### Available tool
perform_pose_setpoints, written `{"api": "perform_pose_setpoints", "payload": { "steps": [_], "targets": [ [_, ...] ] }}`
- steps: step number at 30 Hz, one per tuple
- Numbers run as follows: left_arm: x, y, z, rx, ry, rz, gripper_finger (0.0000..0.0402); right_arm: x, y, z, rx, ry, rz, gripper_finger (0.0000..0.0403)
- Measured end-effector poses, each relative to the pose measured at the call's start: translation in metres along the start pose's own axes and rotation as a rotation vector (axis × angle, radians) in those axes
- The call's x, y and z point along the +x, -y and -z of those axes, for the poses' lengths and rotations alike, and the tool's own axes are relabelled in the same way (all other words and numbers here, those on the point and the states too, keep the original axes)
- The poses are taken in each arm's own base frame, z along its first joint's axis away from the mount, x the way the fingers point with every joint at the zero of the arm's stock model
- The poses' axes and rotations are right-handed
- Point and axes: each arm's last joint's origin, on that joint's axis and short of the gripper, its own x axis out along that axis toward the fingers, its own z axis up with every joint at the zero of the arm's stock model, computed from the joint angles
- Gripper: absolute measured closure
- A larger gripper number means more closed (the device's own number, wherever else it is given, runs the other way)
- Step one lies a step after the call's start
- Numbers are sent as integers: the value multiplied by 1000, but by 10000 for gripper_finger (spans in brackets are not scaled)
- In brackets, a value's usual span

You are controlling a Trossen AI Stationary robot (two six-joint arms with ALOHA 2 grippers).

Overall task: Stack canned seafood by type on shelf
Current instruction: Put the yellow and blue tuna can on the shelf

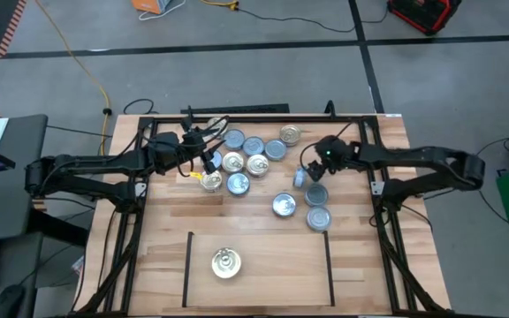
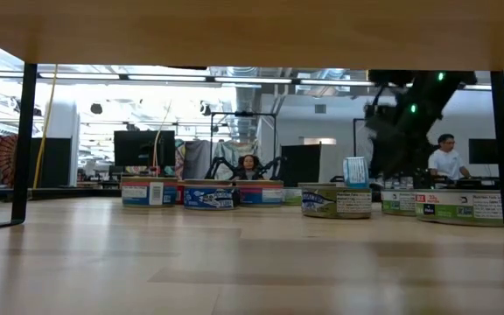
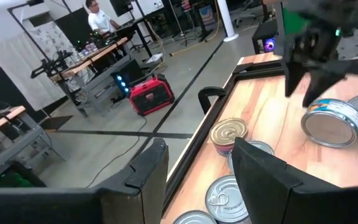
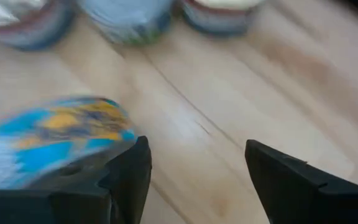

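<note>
Several flat round tins of canned seafood (image 1: 254,157) lie grouped on the far half of the wooden table, some gold-topped, some silver. One gold-topped tin (image 1: 226,262) sits flat on the shelf (image 1: 307,274), the plank patch framed by thin black lines at the near edge. A blue-sided tin (image 3: 331,121) stands tipped on its rim at the group's right. My right gripper (image 4: 194,162) hangs open just above and beside it. My left gripper (image 3: 197,168) is open and level above the group's left side, with nothing between its fingers. My right gripper comes slanting down from the table's right, and the tipped tin's blue and yellow side (image 4: 55,137) lies against the outer side of one finger (image 4: 129,171). I cannot tell whether that finger touches the tin. Nothing is between the fingers.
A black metal frame (image 1: 263,117) rims the table and its posts stand at the sides. Three silver-topped tins (image 1: 317,193) lie flat near my right gripper. Bare planks lie between the group and the shelf. People sit in the room beyond the table (image 2: 445,157).
</note>
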Motion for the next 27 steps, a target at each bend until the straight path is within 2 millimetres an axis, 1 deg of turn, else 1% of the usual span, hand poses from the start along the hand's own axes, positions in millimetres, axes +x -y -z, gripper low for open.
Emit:
{"api": "perform_pose_setpoints", "payload": {
  "steps": [3, 5, 9, 11, 15, 20, 24, 27],
  "targets": [
    [0, 1, -1, 0, 14, 33, 233, -19, -7, -8, -104, 45, -22, 117],
    [0, 1, -1, 3, 27, 56, 233, -31, -10, -16, -136, 77, -38, 117],
    [0, 2, -2, -11, 37, 70, 233, -50, -13, -33, -78, 81, -40, 117],
    [0, 2, -2, -23, 36, 70, 233, -55, -20, -41, -58, 53, -43, 117],
    [0, 2, -2, -85, 33, 71, 233, -51, -41, -54, -50, -42, -42, 117],
    [0, 2, -2, -151, 31, 72, 233, -43, -66, -74, -128, -193, 1, 117],
    [0, 2, -2, -155, 30, 72, 233, -40, -81, -90, -293, -292, 18, 117],
    [0, 2, -1, -144, 24, 75, 233, -43, -93, -97, -525, -336, -11, 117]
  ]
}}
